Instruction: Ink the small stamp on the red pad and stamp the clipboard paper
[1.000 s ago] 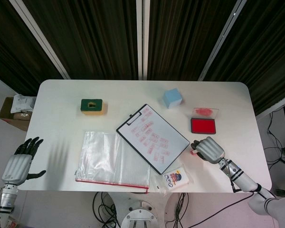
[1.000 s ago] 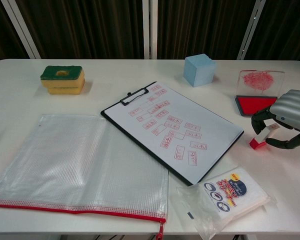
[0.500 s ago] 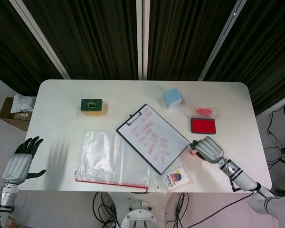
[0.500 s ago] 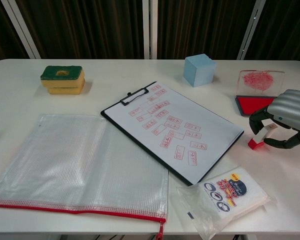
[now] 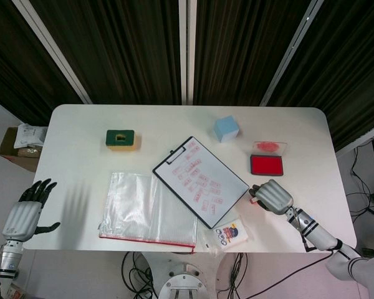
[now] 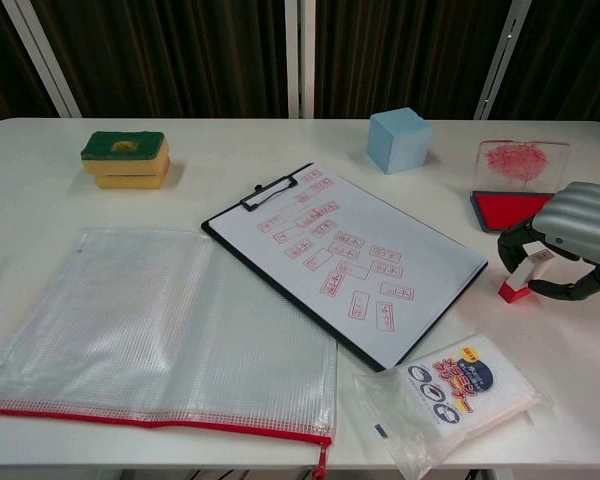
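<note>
Right hand of mine sits at about four o'clock on the table, fingers curled down around the small stamp, which leans at a slant with its red base down at the tabletop; whether my fingertips truly pinch it or only cage it, I cannot tell from either view. At twelve o'clock from that hand, close by, lies the red pad with its clear lid tipped up behind it, smeared red. Toward nine o'clock from the stamp is the clipboard, lying askew, its paper covered with red stamp marks. At seven o'clock from my hand rests a packet of wipes, just off the clipboard's lower corner. Farther out, a blue cube stands at eleven o'clock, a mesh zip pouch lies to the clipboard's left, and a green-topped sponge sits toward ten o'clock. My left hand hangs off the table's edge at eight o'clock, fingers spread, holding nothing.
</note>
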Robot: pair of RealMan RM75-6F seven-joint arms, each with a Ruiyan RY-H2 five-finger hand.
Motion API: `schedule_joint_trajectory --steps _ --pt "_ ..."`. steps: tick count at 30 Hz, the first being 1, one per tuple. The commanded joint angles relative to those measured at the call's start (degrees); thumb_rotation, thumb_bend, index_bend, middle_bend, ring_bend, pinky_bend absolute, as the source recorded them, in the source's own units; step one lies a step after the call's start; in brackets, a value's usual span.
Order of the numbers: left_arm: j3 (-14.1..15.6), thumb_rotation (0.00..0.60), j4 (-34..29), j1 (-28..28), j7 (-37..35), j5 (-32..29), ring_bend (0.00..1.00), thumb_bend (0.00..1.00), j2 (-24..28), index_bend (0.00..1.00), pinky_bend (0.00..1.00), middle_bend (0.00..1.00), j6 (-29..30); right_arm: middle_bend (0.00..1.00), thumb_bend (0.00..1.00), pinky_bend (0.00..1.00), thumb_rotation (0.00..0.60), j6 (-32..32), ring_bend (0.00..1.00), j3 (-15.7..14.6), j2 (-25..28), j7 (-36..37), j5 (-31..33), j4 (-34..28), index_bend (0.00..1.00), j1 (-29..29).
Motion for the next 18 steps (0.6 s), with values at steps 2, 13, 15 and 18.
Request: schedule_joint_trajectory --steps 2,13,15,18 --pt "0.0 0.582 0.0 0.0 0.0 0.0 0.03 0.1 0.0 0.09 0.15 0.04 0.1 0.53 0.29 0.91 0.6 0.0 0.7 0.0 0.2 -0.4 -0.1 -0.3 0.55 0.0" --pt "0.1 0.583 0.0 0.0 0.0 0.0 0.03 0.1 0.0 0.09 0.15 0.04 0.1 0.42 0.26 0.89 0.6 -1.0 0.67 0.2 1.1 -1.2 0.1 -1.6 0.46 0.1" --pt "0.1 0.583 0.0 0.0 0.0 0.1 0.03 0.1 0.0 0.09 0.15 0.04 0.1 0.41 0.26 0.89 0.6 -1.0 0.67 0.3 1.2 -1.3 0.1 -1.7 0.45 0.0" --pt "0.1 0.581 0.0 0.0 0.0 0.0 0.03 0.1 0.0 0.09 0.15 0.04 0.1 0.4 0.25 0.88 0.6 -1.1 0.67 0.3 1.2 -1.4 0.1 -1.9 0.44 0.0"
